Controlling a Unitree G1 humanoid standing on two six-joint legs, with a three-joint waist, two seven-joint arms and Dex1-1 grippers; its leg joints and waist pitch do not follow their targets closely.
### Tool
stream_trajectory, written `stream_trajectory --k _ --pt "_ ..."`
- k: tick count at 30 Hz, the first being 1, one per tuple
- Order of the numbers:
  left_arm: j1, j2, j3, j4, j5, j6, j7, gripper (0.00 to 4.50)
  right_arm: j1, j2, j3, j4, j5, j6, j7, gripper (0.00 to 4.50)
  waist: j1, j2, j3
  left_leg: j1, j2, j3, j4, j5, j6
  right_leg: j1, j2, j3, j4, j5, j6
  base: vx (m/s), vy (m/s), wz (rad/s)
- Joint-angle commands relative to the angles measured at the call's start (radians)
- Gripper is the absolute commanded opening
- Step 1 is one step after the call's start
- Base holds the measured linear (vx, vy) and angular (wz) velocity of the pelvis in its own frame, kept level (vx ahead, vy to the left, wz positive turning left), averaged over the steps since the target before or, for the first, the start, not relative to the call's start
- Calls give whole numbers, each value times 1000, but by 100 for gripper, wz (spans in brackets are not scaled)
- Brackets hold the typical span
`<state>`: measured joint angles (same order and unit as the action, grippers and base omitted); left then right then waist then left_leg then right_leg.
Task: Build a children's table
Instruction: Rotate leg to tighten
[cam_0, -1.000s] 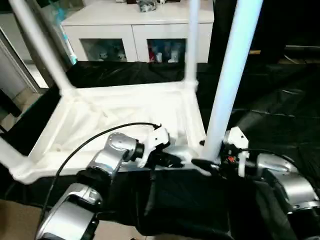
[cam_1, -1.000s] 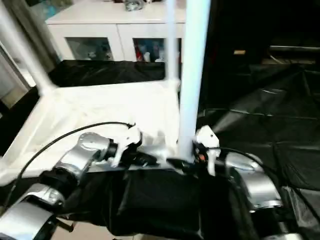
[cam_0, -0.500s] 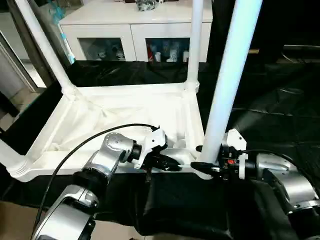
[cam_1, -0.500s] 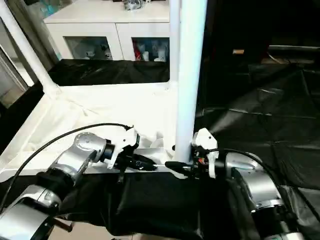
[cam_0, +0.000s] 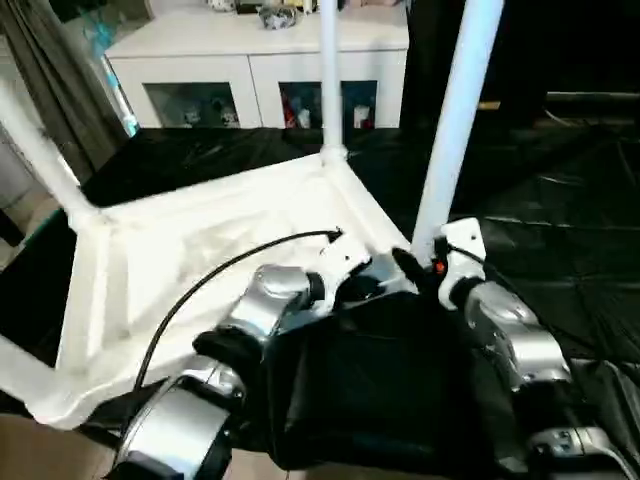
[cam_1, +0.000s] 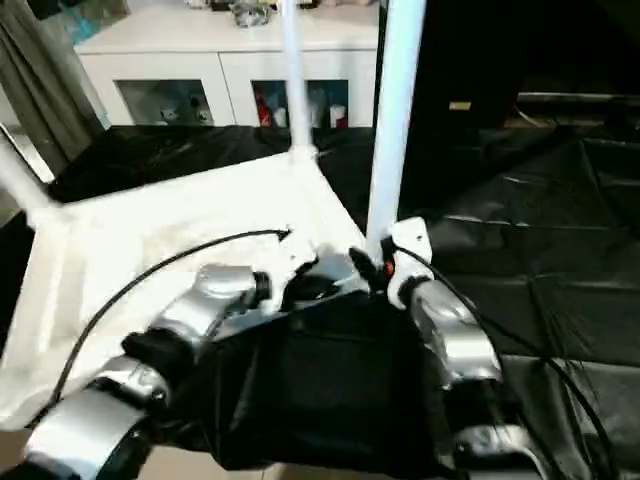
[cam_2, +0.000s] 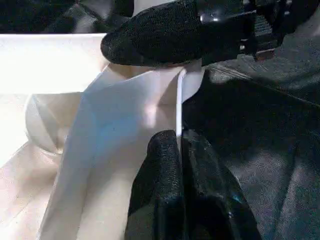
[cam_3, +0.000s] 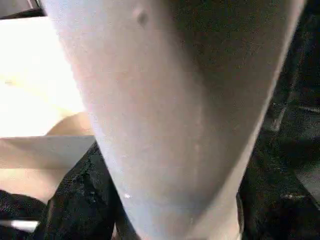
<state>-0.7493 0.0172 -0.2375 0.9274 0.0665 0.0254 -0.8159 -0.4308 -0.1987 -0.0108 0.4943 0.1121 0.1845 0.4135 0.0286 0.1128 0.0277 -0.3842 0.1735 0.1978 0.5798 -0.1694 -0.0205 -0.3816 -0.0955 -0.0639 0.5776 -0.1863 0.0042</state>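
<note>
Gripping low: your right gripper (cam_0: 412, 268) clasps the leg (cam_0: 452, 120) near its socket, left gripper (cam_2: 181, 145) pinched on the children's table (cam_0: 200, 250) rim at four o'clock (light, stiff, slippery plastic, probably).

black cloth-draped desk (cam_0: 560, 190), white glass-door cabinet (cam_0: 250, 70) behind it, grey curtain (cam_0: 60, 90) at left, dark backdrop beyond
</note>
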Motion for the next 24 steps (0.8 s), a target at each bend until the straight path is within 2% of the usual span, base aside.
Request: stream_trajectory --k 1,3,4,5,6,7,8,10,11,13,14,15,17,19,20,21,23,24 --pt "-26 -10 27 -4 -21 -12 22 0 41 35 93 32 -26 31 62 332 -4 -22 -49 16 47 -28 -69 -290 62 32 -58 31 -80 -272 -200 0 0 0" --pt "-24 -4 23 -6 -23 -17 2 0 44 29 98 17 -15 30 91 350 -4 -21 -50 17 49 -29 -69 -291 65 33 -57 30 -79 -272 -199 0 0 0" --pt "-19 5 18 -11 -25 -24 -24 0 49 19 100 1 -5 28 119 350 -3 -26 -50 15 49 -29 -69 -283 69 34 -58 30 -77 -261 -203 0 0 0" --pt "-19 5 18 -11 -25 -24 -24 0 49 19 100 1 -5 28 119 367 -2 -25 -51 15 50 -29 -69 -280 71 34 -58 30 -77 -257 -204 0 0 0" --pt "-13 17 13 -16 -28 -30 -53 0 55 2 103 -17 2 23 153 372 -3 -32 -50 14 50 -28 -69 -276 74 34 -57 30 -77 -254 -206 0 0 0" --pt "-5 30 7 -23 -32 -43 -92 0 64 -26 114 -38 9 13 204 372 2 -35 -51 14 49 -27 -67 -264 84 37 -58 30 -77 -245 -207 0 0 0" --pt "5 47 1 -35 -37 -53 -141 0 77 -62 127 -65 17 1 270 372 4 -31 -52 14 52 -26 -65 -248 93 36 -59 32 -74 -228 -210 0 0 0" --pt "18 68 -7 -53 -44 -55 -196 0 94 -106 139 -98 34 -5 351 372 10 -40 -52 10 52 -24 -62 -225 111 39 -58 30 -71 -205 -217 0 0 0" --pt "27 81 -13 -67 -50 -58 -235 0 103 -130 143 -117 47 -5 397 372 15 -35 -53 10 54 -25 -61 -212 123 40 -60 29 -68 -196 -221 0 0 0" --pt "50 117 -32 -107 -65 -46 -342 0 120 -180 145 -146 74 -11 498 372 15 -44 -53 6 56 -23 -60 -201 135 40 -59 28 -64 -186 -229 0 0 0" --pt "57 129 -39 -123 -70 -42 -378 0 125 -195 145 -154 82 -14 532 372 18 -38 -54 8 58 -24 -59 -194 139 39 -61 29 -62 -178 -239 0 0 0" --pt "57 129 -39 -123 -70 -42 -378 0 125 -195 145 -154 82 -14 532 372 18 -38 -54 8 58 -24 -59 -194 139 39 -61 29 -62 -178 -239 0 0 0" --pt "74 161 -42 -168 -96 -8 -450 0 134 -236 135 -170 116 -12 622 372 21 -47 -53 9 60 -24 -61 -194 136 37 -59 29 -59 -166 -252 0 0 0" --pt "80 175 -41 -183 -107 5 -478 0 137 -251 133 -173 125 -11 659 372 25 -41 -51 13 61 -22 -61 -212 130 34 -59 30 -61 -187 -259 0 0 0" --pt "82 180 -41 -189 -110 9 -487 0 138 -256 133 -173 126 -14 669 372 30 -46 -50 13 62 -22 -62 -215 124 33 -61 31 -61 -203 -257 0 0 0" --pt "85 188 -40 -198 -117 17 -503 0 139 -261 131 -172 129 -17 683 372 31 -46 -49 14 62 -22 -63 -217 121 32 -61 32 -62 -211 -256 0 0 0" --pt "95 204 -40 -216 -125 31 -539 0 136 -270 130 -168 138 -28 707 340 35 -46 -48 15 63 -22 -65 -222 107 32 -61 33 -62 -222 -251 0 0 0" --pt "102 211 -40 -226 -130 39 -553 0 135 -272 132 -170 142 -27 717 340 35 -52 -48 14 62 -21 -65 -215 105 32 -60 33 -61 -210 -253 0 0 0"
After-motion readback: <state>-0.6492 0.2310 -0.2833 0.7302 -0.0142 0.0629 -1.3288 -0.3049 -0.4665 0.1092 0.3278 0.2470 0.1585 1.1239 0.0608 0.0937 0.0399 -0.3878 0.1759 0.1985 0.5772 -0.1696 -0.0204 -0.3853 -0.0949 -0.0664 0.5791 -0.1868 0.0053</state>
